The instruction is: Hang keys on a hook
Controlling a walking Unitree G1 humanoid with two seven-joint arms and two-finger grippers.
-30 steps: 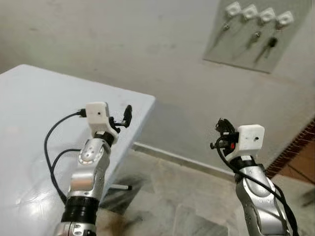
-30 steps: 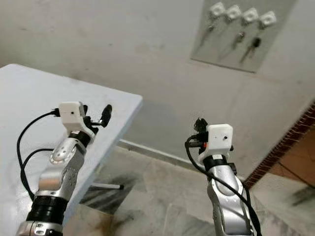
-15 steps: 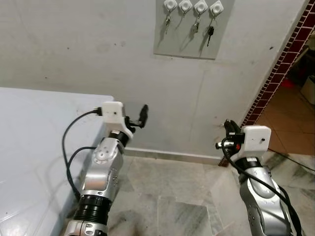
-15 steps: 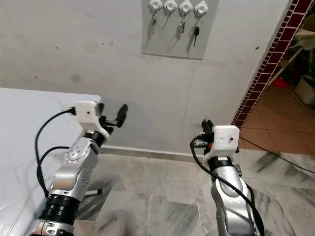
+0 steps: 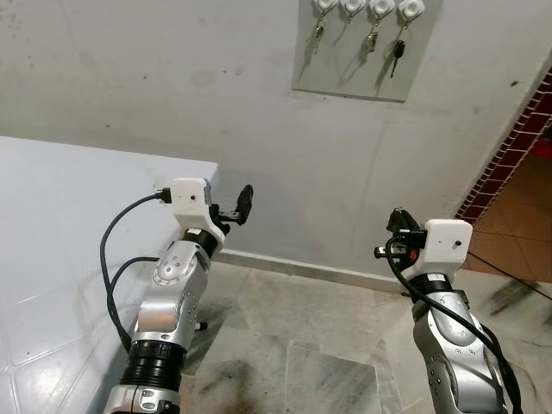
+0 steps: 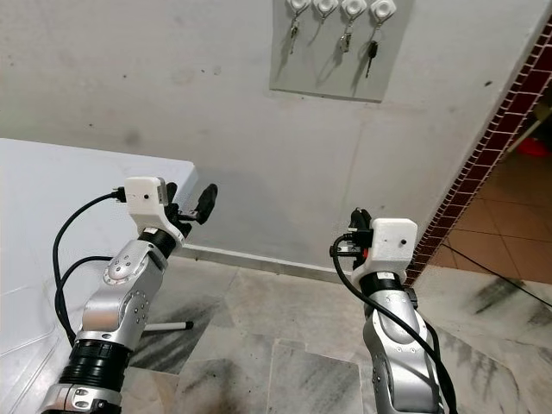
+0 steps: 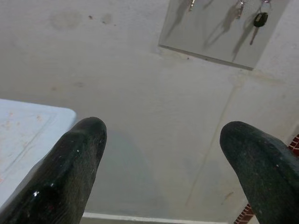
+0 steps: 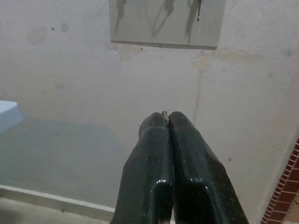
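While my right gripper (image 8: 167, 122) clenches a key ring (image 8: 164, 113) for carrying, my left gripper (image 7: 163, 154) gapes, facing the hooks (image 6: 341, 7).

Both silver arms raised in front of the body, forearms angled up and forward, each with a white camera block at the wrist and black cables looping off it. Left gripper (image 7: 161, 154): fingers (image 7: 70, 168) spread wide apart, nothing between them. Right gripper (image 8: 167, 119): fingers (image 8: 149, 154) pressed together; a thin metal sliver shows at the tips, possibly a ring pinched there, too small to confirm.
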